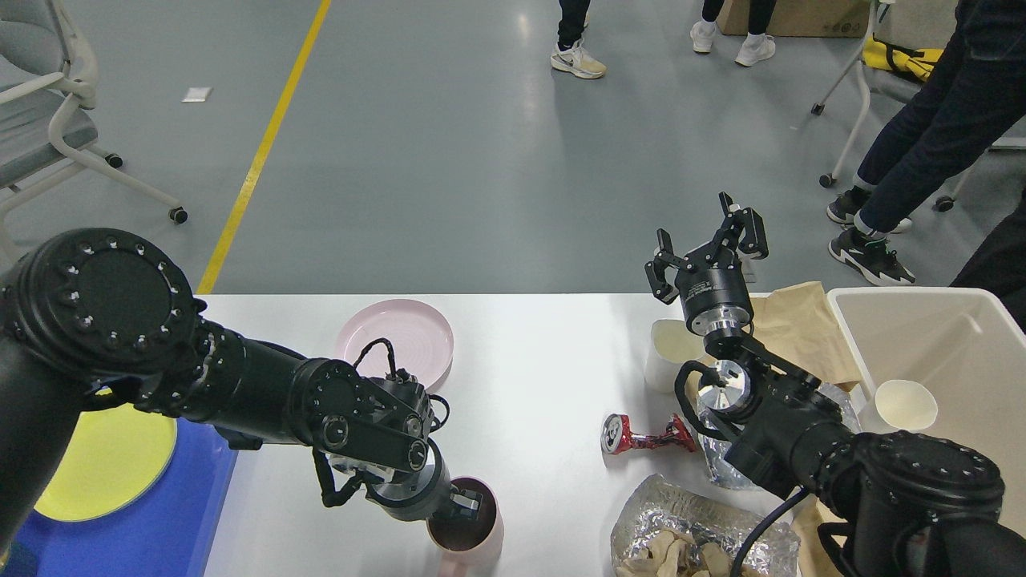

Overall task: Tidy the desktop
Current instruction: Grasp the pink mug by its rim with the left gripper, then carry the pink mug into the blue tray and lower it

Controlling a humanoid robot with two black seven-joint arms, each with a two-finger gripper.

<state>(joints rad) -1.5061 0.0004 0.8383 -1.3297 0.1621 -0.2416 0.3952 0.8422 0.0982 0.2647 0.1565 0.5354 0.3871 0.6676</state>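
- The desktop, white and matte, fills the lower middle of the head view; its far edge runs straight across against the grey floor, and a wide bare strip lies open down its centre between the two arms.
- At the left edge a blue tray carries a yellow plate, partly hidden by my left arm. A pink plate lies near the far edge, apart from the tray.
- At the right a beige bin holds a white paper cup. Crumpled brown paper lies just beside the bin, and another white cup stands beside the right arm.
- A crushed red can lies near the middle right; a crumpled foil bag sits at the near edge, close to the right arm.
- My left arm comes in low across the tray; the left gripper reaches down into the mouth of a pink mug at the near edge. One finger shows at the rim inside the mug; whether the jaws are clamped on the wall I cannot tell.
- My right arm rises from the lower right; the right gripper points up over the far edge, its two fingers spread wide and holding nothing.
- Beyond the table: a yellow floor line, an office chair at left, and people's legs at right and at the top.
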